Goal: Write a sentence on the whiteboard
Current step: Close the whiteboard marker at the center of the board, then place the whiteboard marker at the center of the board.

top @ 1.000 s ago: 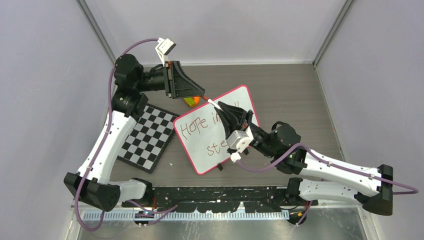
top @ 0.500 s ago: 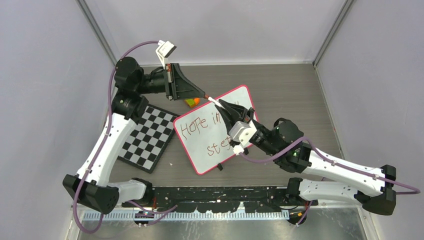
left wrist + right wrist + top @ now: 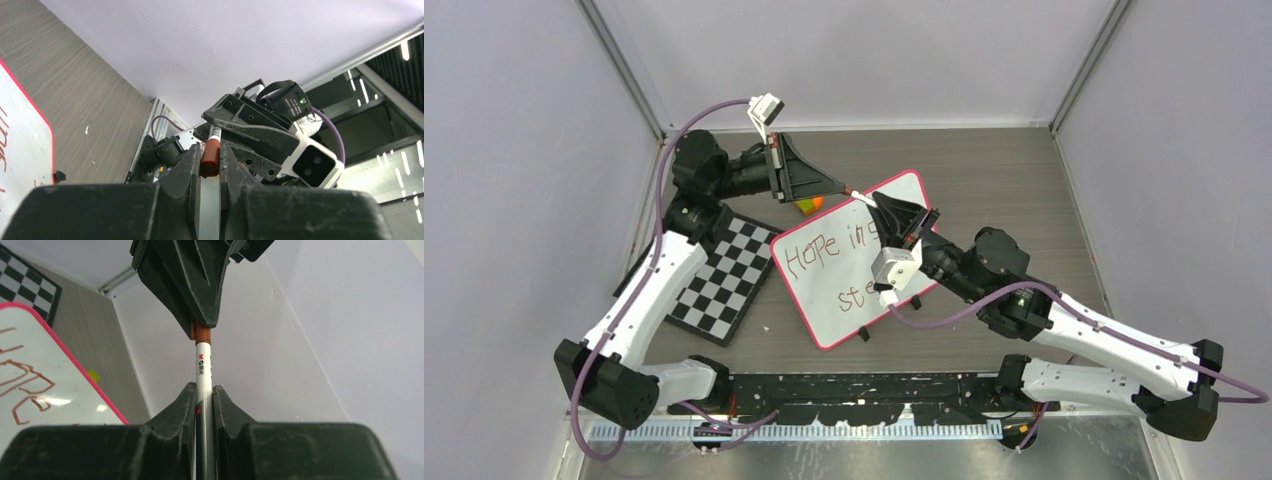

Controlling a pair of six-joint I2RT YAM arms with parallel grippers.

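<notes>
The left claw is pinching the reddish-brown plastic marker cap; the right claw is squeezing the slim white marker barrel, near the pink-rimmed white whiteboard.

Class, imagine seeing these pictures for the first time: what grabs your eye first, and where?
Both hands meet over the far edge of the whiteboard: the right hand holds a white marker by its barrel, and the left hand pinches its reddish-brown end. Below them, the pink-rimmed board lies askew mid-table with reddish handwriting, a checkerboard at its left.
</notes>
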